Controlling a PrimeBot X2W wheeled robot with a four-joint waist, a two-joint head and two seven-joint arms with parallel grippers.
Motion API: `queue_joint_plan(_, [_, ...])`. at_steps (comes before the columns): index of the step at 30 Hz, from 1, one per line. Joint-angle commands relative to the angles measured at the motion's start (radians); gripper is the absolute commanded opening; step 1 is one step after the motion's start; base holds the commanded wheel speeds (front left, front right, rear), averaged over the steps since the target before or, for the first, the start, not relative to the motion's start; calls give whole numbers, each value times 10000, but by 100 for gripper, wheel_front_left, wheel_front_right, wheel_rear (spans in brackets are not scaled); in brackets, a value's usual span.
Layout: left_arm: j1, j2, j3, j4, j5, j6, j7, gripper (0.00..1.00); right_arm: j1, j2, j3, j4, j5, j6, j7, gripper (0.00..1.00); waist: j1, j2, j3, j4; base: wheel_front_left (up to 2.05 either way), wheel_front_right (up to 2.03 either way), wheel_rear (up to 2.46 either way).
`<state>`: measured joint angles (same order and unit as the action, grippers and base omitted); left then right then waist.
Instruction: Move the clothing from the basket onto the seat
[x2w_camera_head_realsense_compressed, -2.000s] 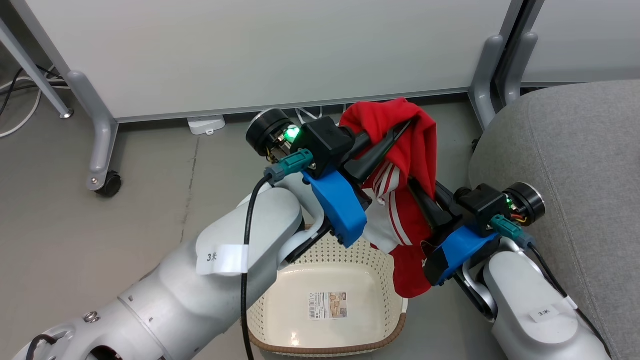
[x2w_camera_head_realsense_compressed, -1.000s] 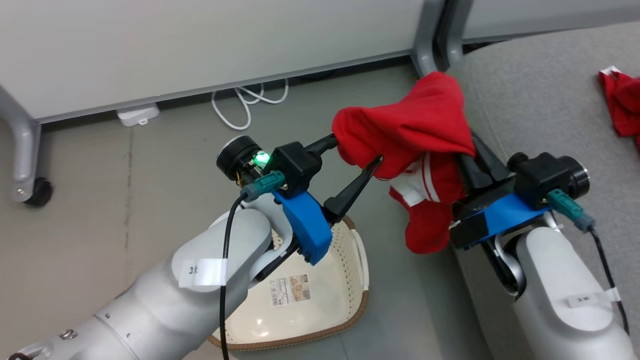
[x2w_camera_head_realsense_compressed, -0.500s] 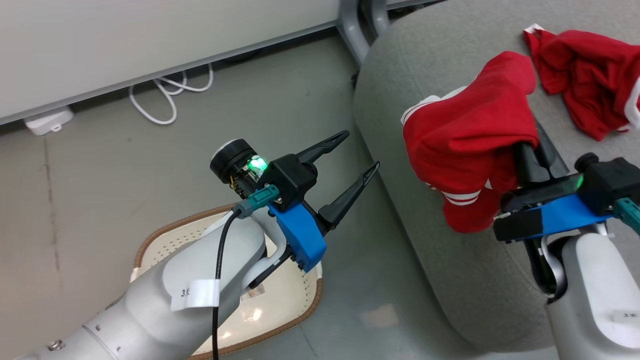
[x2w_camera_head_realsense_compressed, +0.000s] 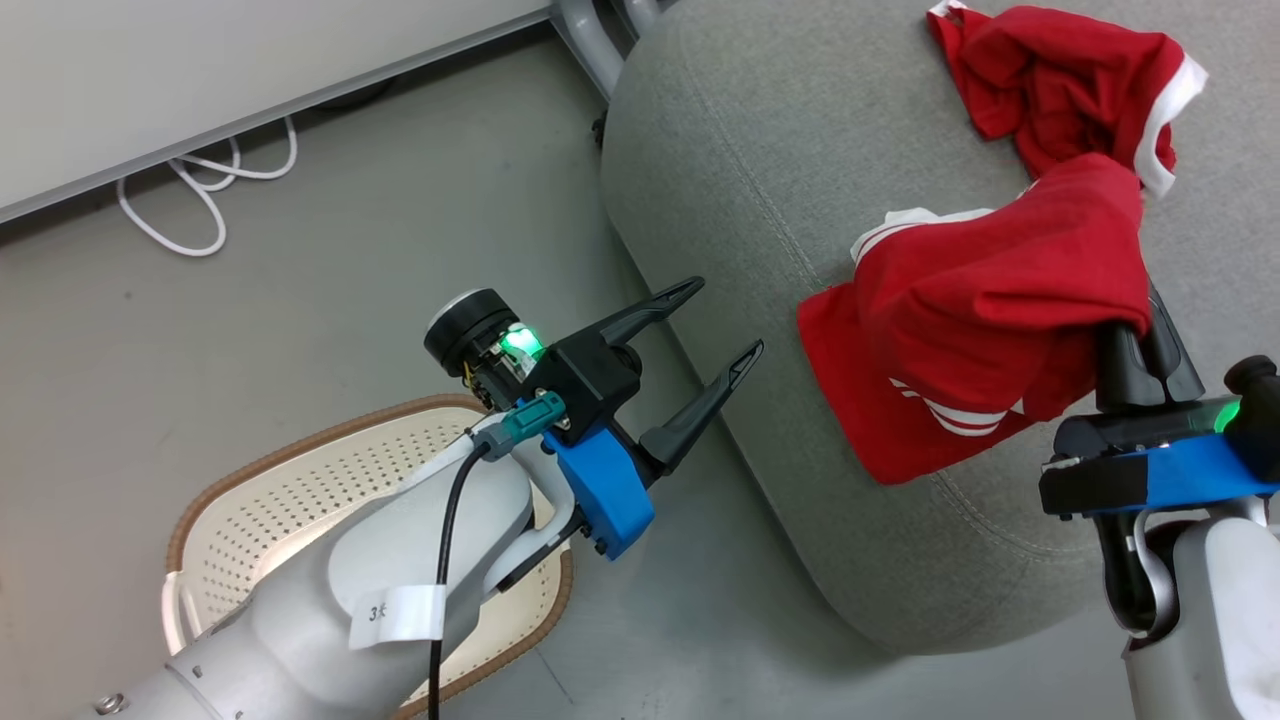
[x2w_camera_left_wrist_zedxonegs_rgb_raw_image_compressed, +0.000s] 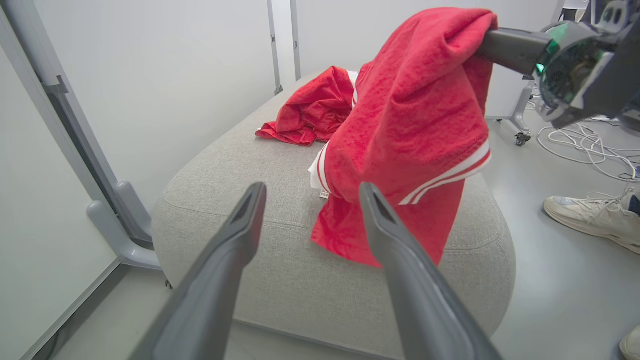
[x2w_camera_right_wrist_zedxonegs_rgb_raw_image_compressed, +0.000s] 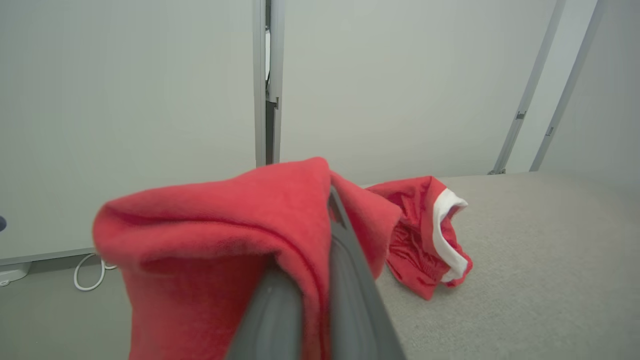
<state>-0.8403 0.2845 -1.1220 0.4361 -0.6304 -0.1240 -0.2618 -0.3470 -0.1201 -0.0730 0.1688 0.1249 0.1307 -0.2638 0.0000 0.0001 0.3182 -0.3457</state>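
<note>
Nearest the robot, the basket (x2w_camera_head_realsense_compressed: 300, 480) is seen standing on the floor (x2w_camera_head_realsense_compressed: 300, 300), partly covered by the pale left forearm. Just beyond it, the left end effector (x2w_camera_head_realsense_compressed: 727, 314) is held with its two dark fingers spread wide and nothing between them, over the floor just beside the rounded edge of the seat (x2w_camera_head_realsense_compressed: 760, 160). To the right, the right end effector (x2w_camera_right_wrist_zedxonegs_rgb_raw_image_compressed: 332, 225) is clamped shut on a red garment (x2w_camera_head_realsense_compressed: 990, 320), which is draped over its fingers and hangs above the seat; whether its lower hem touches the cushion cannot be told. Farther back, a second red garment (x2w_camera_head_realsense_compressed: 1060, 90) with white trim lies crumpled on the seat. A white cable (x2w_camera_head_realsense_compressed: 200, 200) is looped on the floor by the partition panel (x2w_camera_head_realsense_compressed: 200, 80).
</note>
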Motion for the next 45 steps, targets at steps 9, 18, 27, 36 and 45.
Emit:
queue_joint_plan(9, [393, -29, 224, -94, 336, -71, -46, 100, 524, 274, -416, -151, 27, 1, -10, 0, 0, -1, 215, -463, 0, 0, 0])
queue_joint_plan(18, [417, -77, 337, -154, 511, -63, -46, 100, 382, 379, -463, -126, 8, 1, -10, 0, 0, -1, 324, -459, 0, 0, 0])
queue_joint_plan(27, [102, 34, 558, -277, 707, -69, -46, 100, -1099, -136, -47, -540, -118, 1, -12, 0, 0, -1, 884, -387, 0, 0, 0])
queue_joint_plan(36, [-569, 255, 405, -372, 989, -68, -29, 100, -3685, -855, -295, -854, -224, 1, -10, 0, 0, -1, 2134, -131, 0, 0, 0])
queue_joint_plan(45, [-1665, 564, 109, -591, 1209, -70, 174, 100, -6232, -2082, -1941, -743, -186, 1, -9, 0, 0, -1, 3687, 118, 0, 0, 0])
